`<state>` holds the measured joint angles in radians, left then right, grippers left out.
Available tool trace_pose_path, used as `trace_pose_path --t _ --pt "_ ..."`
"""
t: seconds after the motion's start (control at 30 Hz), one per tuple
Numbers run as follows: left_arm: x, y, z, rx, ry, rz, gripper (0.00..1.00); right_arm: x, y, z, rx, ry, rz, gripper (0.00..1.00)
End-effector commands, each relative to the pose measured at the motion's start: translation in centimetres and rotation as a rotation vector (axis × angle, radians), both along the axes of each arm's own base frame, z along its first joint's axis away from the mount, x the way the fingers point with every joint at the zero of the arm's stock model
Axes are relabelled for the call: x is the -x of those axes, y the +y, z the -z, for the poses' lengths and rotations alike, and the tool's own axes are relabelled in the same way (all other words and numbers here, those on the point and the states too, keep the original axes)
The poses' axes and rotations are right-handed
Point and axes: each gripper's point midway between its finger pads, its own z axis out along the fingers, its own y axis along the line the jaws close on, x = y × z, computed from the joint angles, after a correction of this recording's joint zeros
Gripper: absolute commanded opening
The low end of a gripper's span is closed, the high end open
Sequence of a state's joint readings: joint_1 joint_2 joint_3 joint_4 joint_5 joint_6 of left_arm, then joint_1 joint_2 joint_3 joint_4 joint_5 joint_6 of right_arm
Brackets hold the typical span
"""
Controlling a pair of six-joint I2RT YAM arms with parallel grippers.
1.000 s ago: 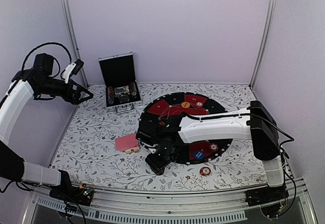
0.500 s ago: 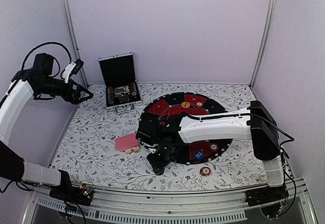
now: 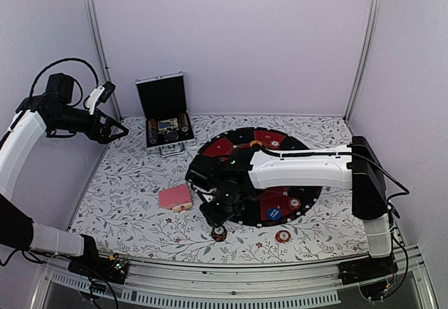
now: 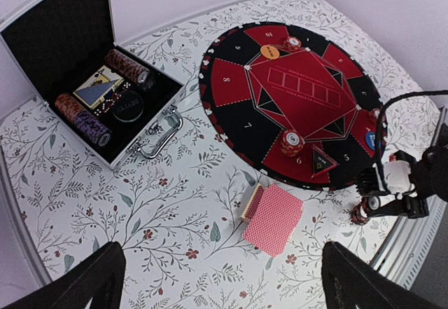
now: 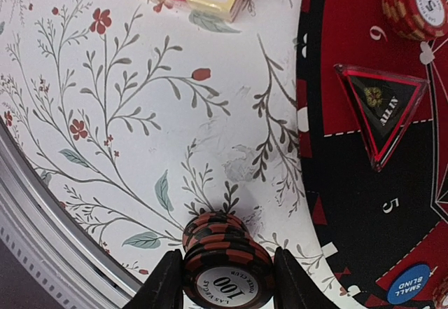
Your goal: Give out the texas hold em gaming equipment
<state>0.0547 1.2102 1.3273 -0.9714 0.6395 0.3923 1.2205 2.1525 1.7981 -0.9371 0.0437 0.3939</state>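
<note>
Your right end effector (image 5: 228, 284) grasps the dark red chip stack (image 5: 227, 270); left end effector (image 3: 112, 111) is released; next, probably carry the chips to a mat (image 5: 364, 204) seat.

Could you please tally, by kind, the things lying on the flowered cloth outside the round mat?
Open chip case: 1
Card deck: 1
Chip stacks: 2
Total: 4
</note>
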Motion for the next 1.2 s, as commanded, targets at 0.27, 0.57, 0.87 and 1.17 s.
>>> trace_pose_path --t 0.27,0.57,0.87,1.17 --pt "0.4 0.0 -1.0 0.001 -0.023 0.005 1.00 -10.6 -2.0 -6.4 -0.116 -0.142 0.158 0.33" --pt "0.3 0.0 -1.3 0.001 -0.032 0.003 1.00 -16.4 -3.7 -3.0 -0.076 -0.158 0.239 0.33" --pt "0.3 0.0 -1.2 0.002 -0.031 0.004 1.00 -17.6 -4.0 1.1 -0.040 -0.124 0.257 0.32" --pt "0.4 0.0 -1.3 0.002 -0.032 0.006 1.00 -18.4 -4.4 3.7 -0.023 -0.099 0.270 0.32"
